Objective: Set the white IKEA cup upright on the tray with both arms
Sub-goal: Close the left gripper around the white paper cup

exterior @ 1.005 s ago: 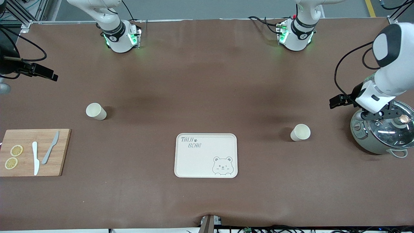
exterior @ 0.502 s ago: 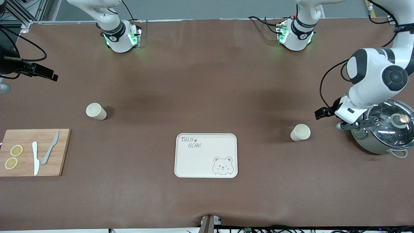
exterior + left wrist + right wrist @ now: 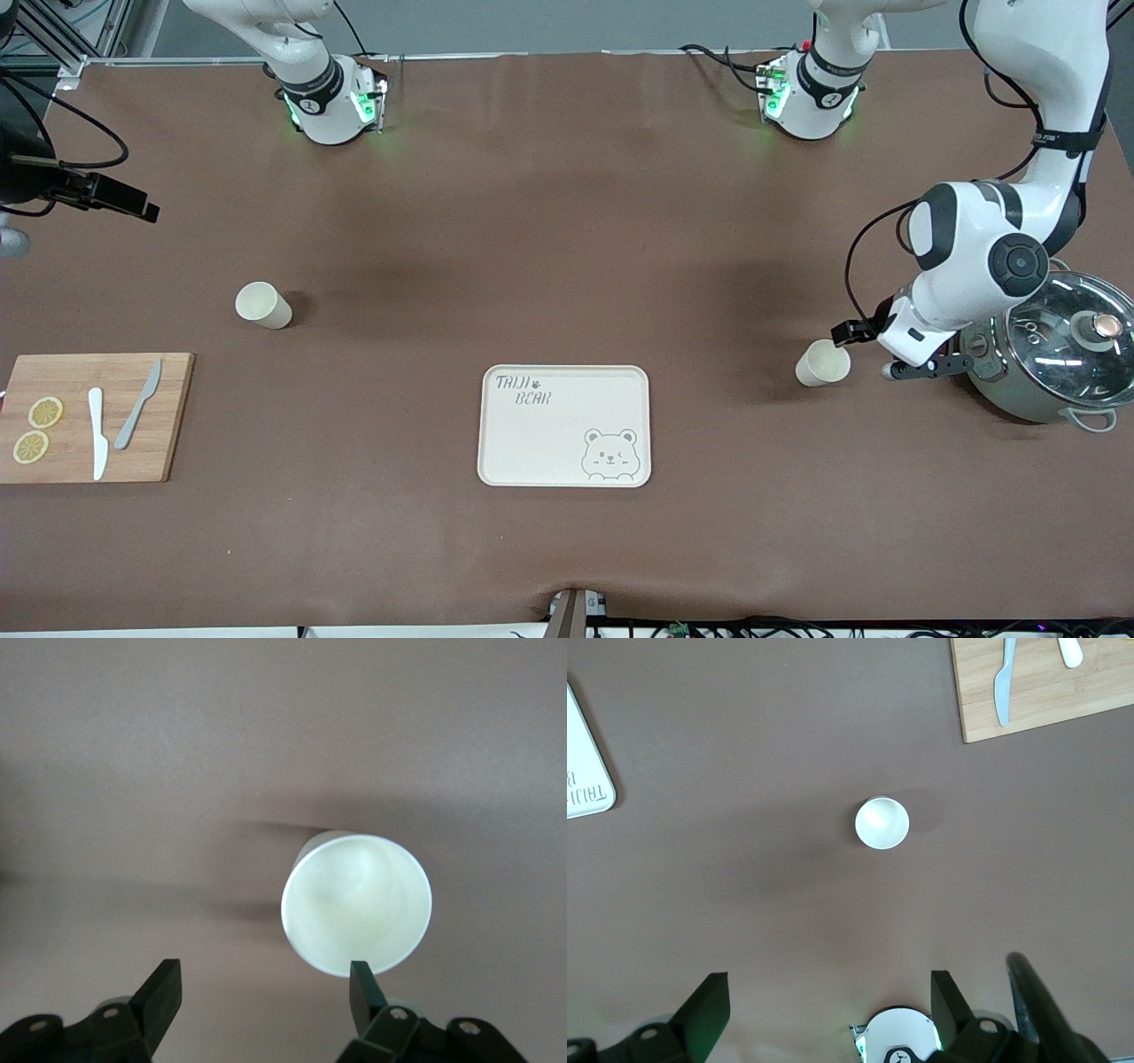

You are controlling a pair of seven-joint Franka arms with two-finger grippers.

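Note:
Two white cups stand on the brown table with their mouths up. One cup (image 3: 822,362) (image 3: 357,904) is toward the left arm's end. My left gripper (image 3: 873,353) (image 3: 266,979) is low beside it, open and holding nothing, and one fingertip (image 3: 361,981) is close to the cup's rim. The other cup (image 3: 263,305) (image 3: 881,823) is toward the right arm's end. My right gripper (image 3: 830,1003) hangs high over the table near that cup, open and empty, waiting. The cream tray (image 3: 549,443) (image 3: 585,762) with the bear drawing lies between the cups, nearer the front camera, and bears nothing.
A steel pot with a glass lid (image 3: 1054,363) stands right beside the left arm's hand. A wooden cutting board (image 3: 168,416) (image 3: 1045,700) with two lemon slices and two knives lies at the right arm's end.
The left arm has swung down from over the pot toward the cup, and its gripper now sits beside the cup, its jaws slightly narrower. The right arm has not moved.

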